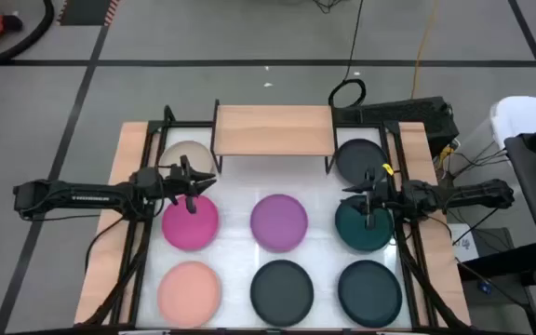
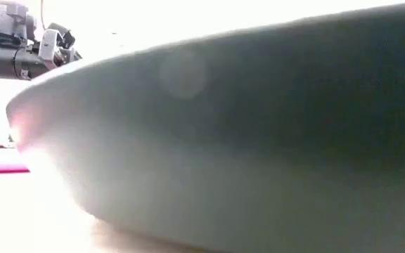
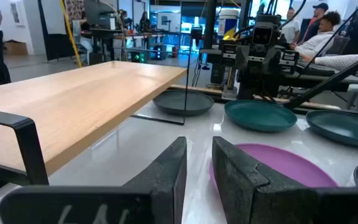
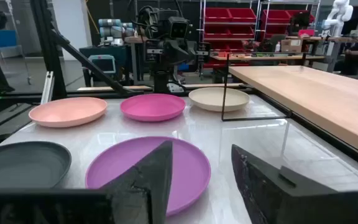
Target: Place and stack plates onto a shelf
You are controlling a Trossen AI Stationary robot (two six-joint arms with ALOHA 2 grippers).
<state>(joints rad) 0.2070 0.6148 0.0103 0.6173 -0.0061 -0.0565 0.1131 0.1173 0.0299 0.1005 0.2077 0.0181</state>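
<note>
Your left gripper [image 1: 190, 189], jaws narrowly parted and empty, hangs over the magenta plate [image 1: 191, 223] left of the purple plate [image 1: 279, 221]. The beige plate [image 1: 180, 154] lies behind it. The shelf [image 1: 274, 129] stands bare behind the purple plate. Your right gripper [image 1: 368, 200], jaws wider apart and empty, hangs over the teal plate [image 1: 364, 226] right of the purple plate.

The high camera is looking straight down on the white-topped bench [image 1: 240, 200]. The low camera is sitting right against a dark plate. Both wrist cameras are facing each other across the round matte purple plate [image 3: 272, 165] [image 4: 148, 168].
</note>
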